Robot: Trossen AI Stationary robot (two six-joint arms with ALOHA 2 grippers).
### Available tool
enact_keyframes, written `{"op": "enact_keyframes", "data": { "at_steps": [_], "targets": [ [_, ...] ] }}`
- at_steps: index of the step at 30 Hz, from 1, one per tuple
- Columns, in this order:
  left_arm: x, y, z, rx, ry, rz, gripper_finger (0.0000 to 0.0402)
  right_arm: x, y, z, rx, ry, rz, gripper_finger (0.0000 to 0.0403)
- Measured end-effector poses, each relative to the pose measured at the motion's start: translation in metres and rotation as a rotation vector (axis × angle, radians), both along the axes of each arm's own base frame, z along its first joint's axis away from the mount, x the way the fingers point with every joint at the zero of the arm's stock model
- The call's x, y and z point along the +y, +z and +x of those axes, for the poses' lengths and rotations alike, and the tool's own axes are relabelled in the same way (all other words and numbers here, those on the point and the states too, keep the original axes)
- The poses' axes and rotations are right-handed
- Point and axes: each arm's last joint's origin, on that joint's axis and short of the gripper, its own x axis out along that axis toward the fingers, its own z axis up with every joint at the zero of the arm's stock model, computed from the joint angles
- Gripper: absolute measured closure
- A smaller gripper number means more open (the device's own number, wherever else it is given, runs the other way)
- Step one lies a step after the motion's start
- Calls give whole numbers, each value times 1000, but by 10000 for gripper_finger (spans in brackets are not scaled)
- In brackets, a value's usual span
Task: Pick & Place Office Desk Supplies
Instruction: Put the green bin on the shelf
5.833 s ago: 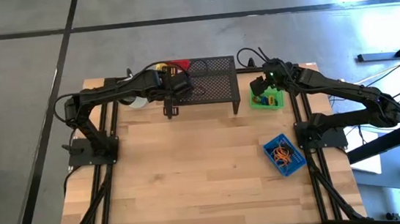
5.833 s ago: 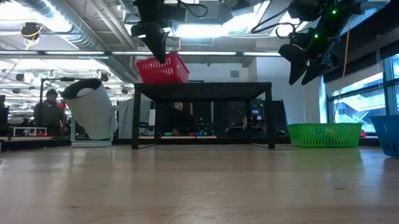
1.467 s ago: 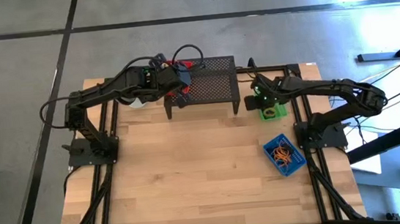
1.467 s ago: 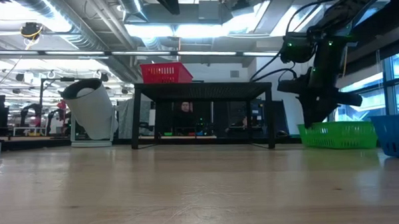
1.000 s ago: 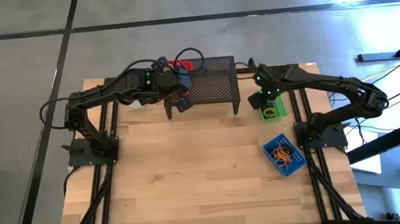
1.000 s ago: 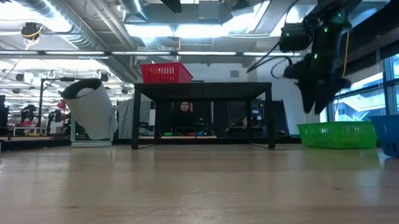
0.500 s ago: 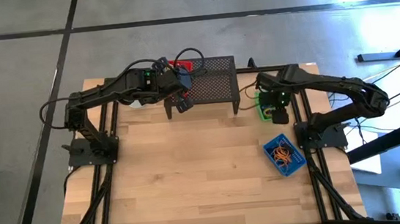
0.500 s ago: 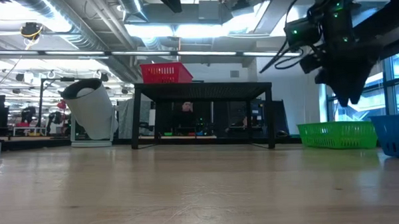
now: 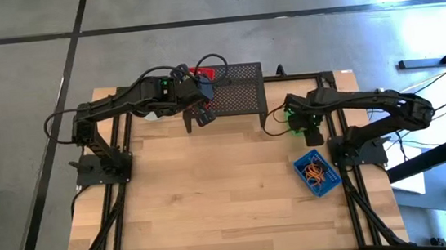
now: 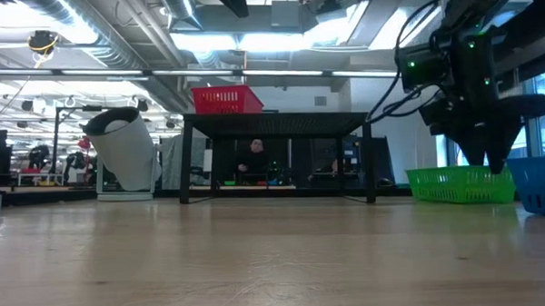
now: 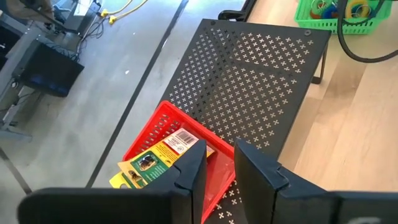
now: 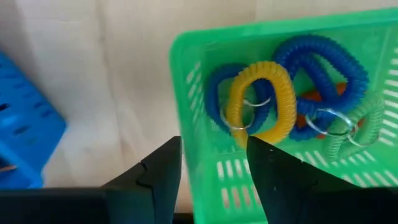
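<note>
Coiled loops [image 12: 292, 93], blue, yellow and green, lie in the green bin [image 12: 205, 168] under the empty, part-spread right gripper [image 12: 214, 168], closing astride the bin's rim, seemingly to grip the bin itself; left gripper [image 11: 217, 174], narrowly parted, empty, hangs over the red bin [image 11: 152, 134] holding yellow packets [image 11: 158, 158].

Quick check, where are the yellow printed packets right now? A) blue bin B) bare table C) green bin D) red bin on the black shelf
D: the left wrist view shows the yellow packets lying in the red bin, which sits on the black perforated shelf.
</note>
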Motion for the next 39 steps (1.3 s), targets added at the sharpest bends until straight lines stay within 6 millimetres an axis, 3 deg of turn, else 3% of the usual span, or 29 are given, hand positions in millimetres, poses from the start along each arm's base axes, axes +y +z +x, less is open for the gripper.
{"op": "enact_keyframes", "data": {
  "at_steps": [19,23,30,35,39],
  "targets": [
    [0,-1,-1,25,-9,0,329,2,-17,0,-45,-90,-38,236],
    [-1,-2,-2,29,-12,-15,329,1,-16,-1,-38,-93,-53,269],
    [-1,-2,-2,30,-13,-17,331,1,-16,-1,-36,-96,-70,387],
    [-1,-3,-3,47,-13,-19,332,1,-15,-1,-33,-97,-68,384],
    [-1,-3,-3,47,-13,-19,334,-5,-4,5,-53,-146,-100,394]
  ]
}}
